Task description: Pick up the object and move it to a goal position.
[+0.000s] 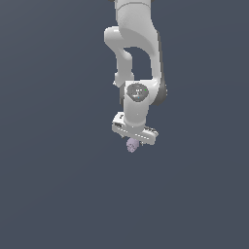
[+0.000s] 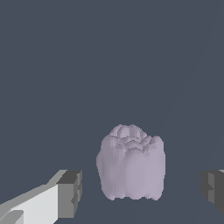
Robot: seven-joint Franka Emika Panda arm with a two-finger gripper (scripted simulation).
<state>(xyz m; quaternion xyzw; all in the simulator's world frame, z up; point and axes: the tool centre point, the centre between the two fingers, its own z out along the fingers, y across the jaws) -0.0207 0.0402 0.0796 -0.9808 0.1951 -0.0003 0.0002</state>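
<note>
Nearest the wrist camera are the two dark finger pads of the gripper, spread well apart, one on each side of the object with bare gaps between pads and chunk. The claw is apart and touches nothing.

Between those pads sits the object, a pale lavender lump, roughly cube-like. Its side faces are fairly straight and its top is ridged and bumpy. It is not quite centred: it sits closer to the pad on the pale finger than to the other pad, which only just shows at the frame edge.

Beyond the object the wrist view shows only the flat slate-grey ground, with no goal marker in view.

In the exterior view the object peeps out directly beneath the gripper, and it is far smaller than the white hand above it. Whether it rests on the ground or hangs a little off it I cannot tell.

Handling, as a judgement: so small a piece should be very light and looks rigid, so weight is no worry. The ridged top offers poor seating. The flatter opposite side walls, about mid-height, are the better place for the pads. The surface bumps may help friction. Because the object is off centre, one pad should meet it first and may nudge it sideways.
</note>
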